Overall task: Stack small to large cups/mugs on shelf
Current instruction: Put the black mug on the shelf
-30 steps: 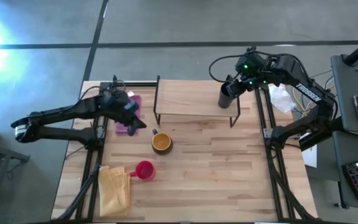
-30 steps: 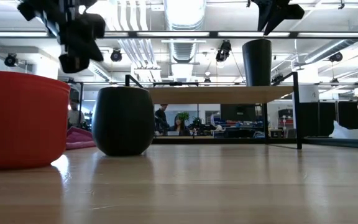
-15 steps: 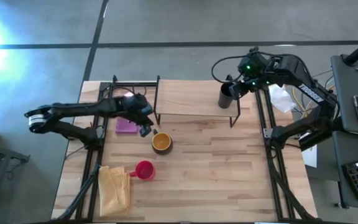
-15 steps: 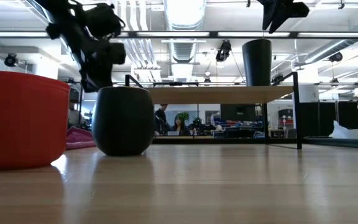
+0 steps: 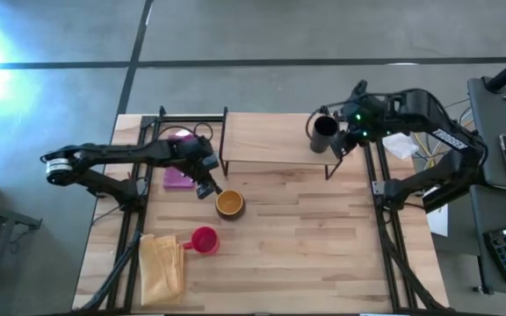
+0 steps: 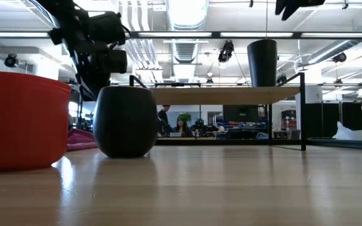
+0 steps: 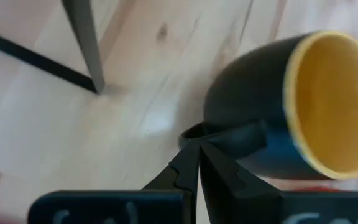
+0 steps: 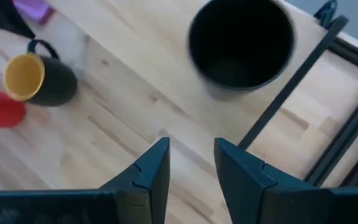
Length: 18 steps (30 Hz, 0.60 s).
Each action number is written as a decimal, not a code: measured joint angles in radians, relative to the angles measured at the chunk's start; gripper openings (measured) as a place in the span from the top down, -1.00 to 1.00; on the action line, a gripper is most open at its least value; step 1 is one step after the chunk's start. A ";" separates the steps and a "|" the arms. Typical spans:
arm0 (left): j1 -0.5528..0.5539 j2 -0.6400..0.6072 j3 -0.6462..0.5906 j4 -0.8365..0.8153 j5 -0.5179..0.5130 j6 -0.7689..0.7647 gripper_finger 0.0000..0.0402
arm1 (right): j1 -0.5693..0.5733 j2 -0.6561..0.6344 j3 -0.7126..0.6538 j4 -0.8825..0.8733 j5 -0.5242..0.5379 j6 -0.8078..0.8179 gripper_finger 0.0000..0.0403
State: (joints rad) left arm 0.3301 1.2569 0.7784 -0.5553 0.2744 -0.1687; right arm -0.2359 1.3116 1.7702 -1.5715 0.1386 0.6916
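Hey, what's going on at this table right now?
The left gripper is down beside the dark mug with the yellow inside, fingers together at its handle. The black cup stands on the shelf; the open right gripper hangs above it. The red mug sits untouched on the table.

Your left tool hangs just behind the dark mug on the surface. The red mug stands nearest you, and the black cup stands upright on the shelf.
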 joint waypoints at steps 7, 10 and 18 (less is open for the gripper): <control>0.000 -0.023 -0.003 -0.029 -0.001 0.000 1.00 | 0.091 -0.002 0.002 0.006 0.098 0.036 0.41; -0.003 -0.023 -0.024 -0.029 -0.001 0.000 1.00 | 0.145 -0.004 0.002 0.007 0.093 0.058 0.41; -0.011 -0.032 -0.128 0.083 -0.001 -0.043 1.00 | 0.386 0.032 0.003 0.037 0.087 0.190 0.41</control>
State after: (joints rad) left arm 0.3191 1.2249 0.6501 -0.4719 0.2730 -0.2116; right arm 0.1499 1.3433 1.7733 -1.5345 0.2256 0.8821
